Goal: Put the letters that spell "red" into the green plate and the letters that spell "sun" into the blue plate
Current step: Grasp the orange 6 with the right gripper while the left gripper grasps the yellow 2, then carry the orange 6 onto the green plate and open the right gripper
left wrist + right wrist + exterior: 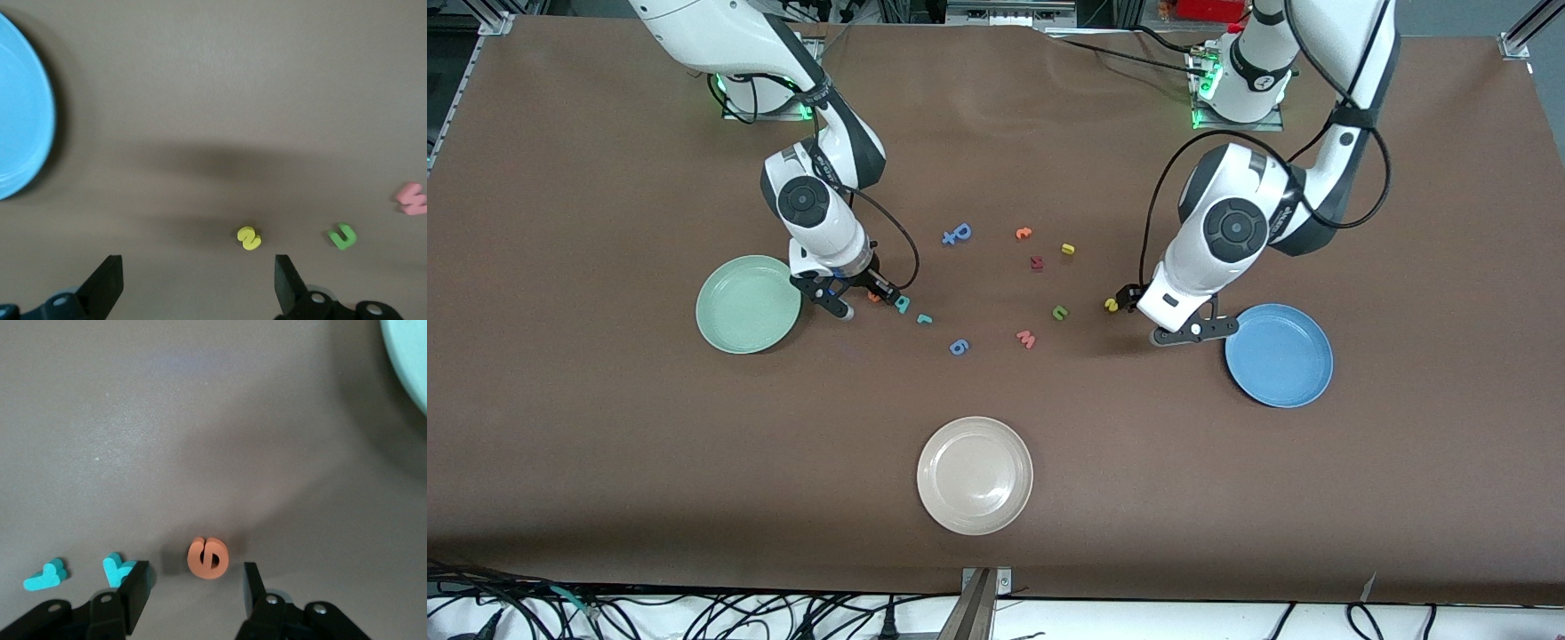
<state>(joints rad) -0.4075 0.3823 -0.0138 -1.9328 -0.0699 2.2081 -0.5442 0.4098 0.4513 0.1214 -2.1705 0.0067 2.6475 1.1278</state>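
Straddling the orange "e" [208, 558] with our right gripper [195, 588], fingers parted, untouching, beside the green plate [748, 304] | left gripper [199, 288] wide above yellow "s" [249, 238] near blue plate [1279, 355]

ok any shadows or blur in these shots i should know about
Front view: evenly lit, plates cast soft shadows. Left wrist view: a broad dark shadow band crosses the table above the yellow "s"; the left gripper looks sharp. Right wrist view: shadow darkens the table by the green plate; the orange "e" is sharp.
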